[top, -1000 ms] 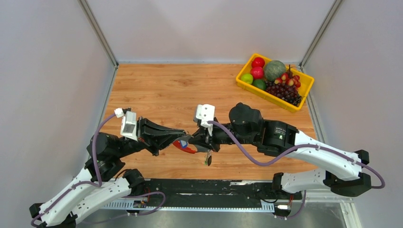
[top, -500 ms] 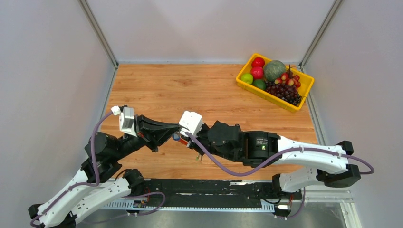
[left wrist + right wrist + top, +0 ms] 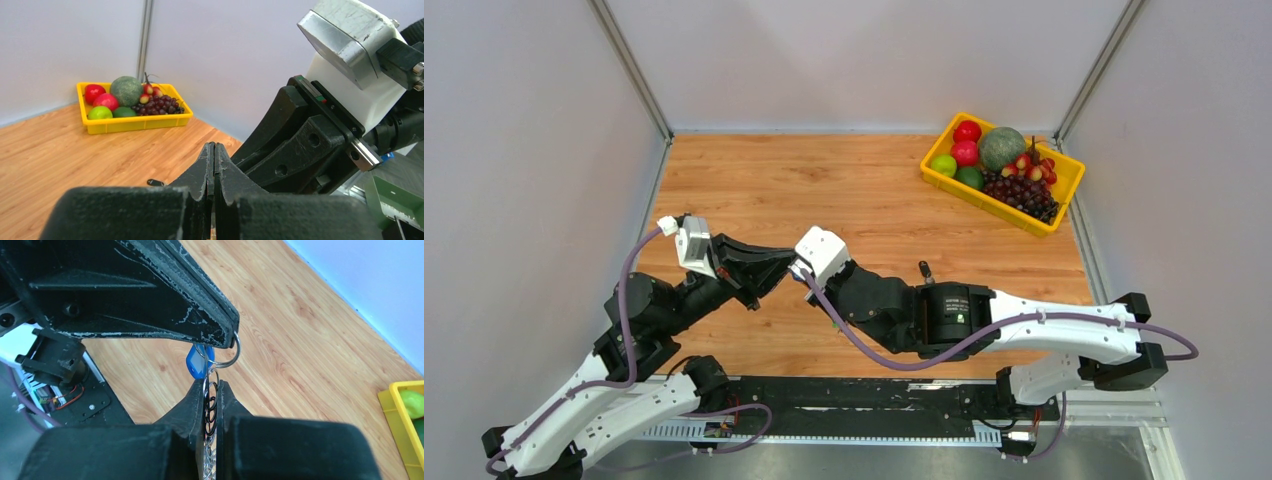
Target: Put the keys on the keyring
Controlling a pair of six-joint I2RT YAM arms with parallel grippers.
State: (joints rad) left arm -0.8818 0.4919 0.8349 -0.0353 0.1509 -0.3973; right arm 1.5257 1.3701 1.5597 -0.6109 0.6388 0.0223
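left gripper [image 3: 214,152] is clamped on the keyring [image 3: 233,353]; right gripper [image 3: 212,390] pinches the metal chain [image 3: 196,363] hanging from it, above the table [image 3: 300,340].

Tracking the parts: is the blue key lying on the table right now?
No, the blue key hangs in the air from a ring pinched by the left tool.

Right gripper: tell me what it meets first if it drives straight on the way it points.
The keyring, which the blue key, apparently hanging from the left gripper's ring, overlaps in the right wrist view. Just behind it is the left gripper, pinching that ring. Depth is hard to judge.
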